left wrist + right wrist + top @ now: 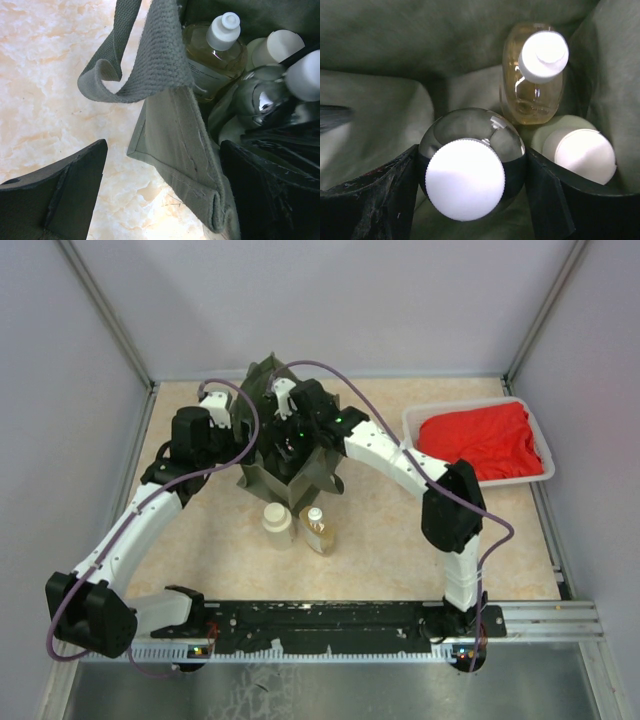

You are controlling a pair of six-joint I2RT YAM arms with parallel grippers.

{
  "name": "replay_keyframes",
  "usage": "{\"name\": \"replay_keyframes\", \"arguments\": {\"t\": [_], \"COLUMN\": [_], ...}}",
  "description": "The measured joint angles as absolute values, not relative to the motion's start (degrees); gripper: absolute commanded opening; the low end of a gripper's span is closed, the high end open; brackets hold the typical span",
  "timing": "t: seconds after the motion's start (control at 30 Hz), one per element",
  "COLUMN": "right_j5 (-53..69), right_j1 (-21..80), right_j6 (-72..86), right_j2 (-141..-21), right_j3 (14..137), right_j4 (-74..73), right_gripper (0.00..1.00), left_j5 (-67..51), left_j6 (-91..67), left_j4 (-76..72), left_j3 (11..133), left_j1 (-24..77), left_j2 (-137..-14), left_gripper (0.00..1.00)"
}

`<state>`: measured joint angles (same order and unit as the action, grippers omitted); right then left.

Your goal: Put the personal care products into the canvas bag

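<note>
The olive canvas bag [305, 478] stands at the back middle of the table with both arms at its mouth. Inside it, my right gripper [471, 165] is shut on the silvery bottle [465, 131] with a white cap. An amber bottle [535, 90] and a pale beige bottle [577, 152] stand in the bag beside it. My left gripper [164, 145] is open and straddles the bag's wall [175, 125], one finger outside and one inside. On the table in front of the bag stand a beige bottle [278, 522] and an amber bottle [318, 530].
A white tray [412, 426] holding a red cloth [480, 440] sits at the back right. A bag handle [150, 60] loops over the rim near my left fingers. Enclosure walls close off the back and both sides.
</note>
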<state>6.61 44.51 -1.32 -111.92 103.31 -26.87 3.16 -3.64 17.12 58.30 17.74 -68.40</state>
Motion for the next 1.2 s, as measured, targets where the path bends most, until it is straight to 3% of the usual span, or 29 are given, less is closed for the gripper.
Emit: {"name": "replay_keyframes", "arguments": {"t": [0.47, 0.6, 0.73, 0.93, 1.07, 1.2], "right_j5": [-7.88, -10.11, -11.27, -11.07, -11.14, -11.25], "right_j1": [45.34, 45.19, 45.15, 45.12, 45.01, 44.47], "right_j6": [-1.96, -1.93, -1.96, -1.98, -2.70, -3.66], "right_j2": [-115.96, -116.20, -117.01, -117.40, -117.40, -117.14], "right_j3": [109.21, 110.48, 110.80, 110.83, 112.03, 116.03], "right_j4": [-38.02, -39.53, -40.05, -40.40, -40.69, -39.86], "right_gripper": [0.00, 0.08, 0.41, 0.82, 0.98, 0.99], "left_j5": [3.16, 3.16, 3.11, 3.09, 3.07, 2.92], "left_j6": [-3.62, -3.62, -3.62, -3.62, -3.64, -3.64], "left_j4": [18.06, 18.06, 18.11, 18.13, 18.13, 18.11], "left_j3": [58.30, 58.30, 58.30, 58.30, 58.30, 58.30], "left_j1": [17.74, 17.74, 17.74, 17.74, 17.74, 17.74], "left_j2": [-67.70, -67.70, -67.70, -67.70, -67.70, -67.81], "left_gripper": [1.00, 1.00, 1.00, 1.00, 1.00, 1.00]}}
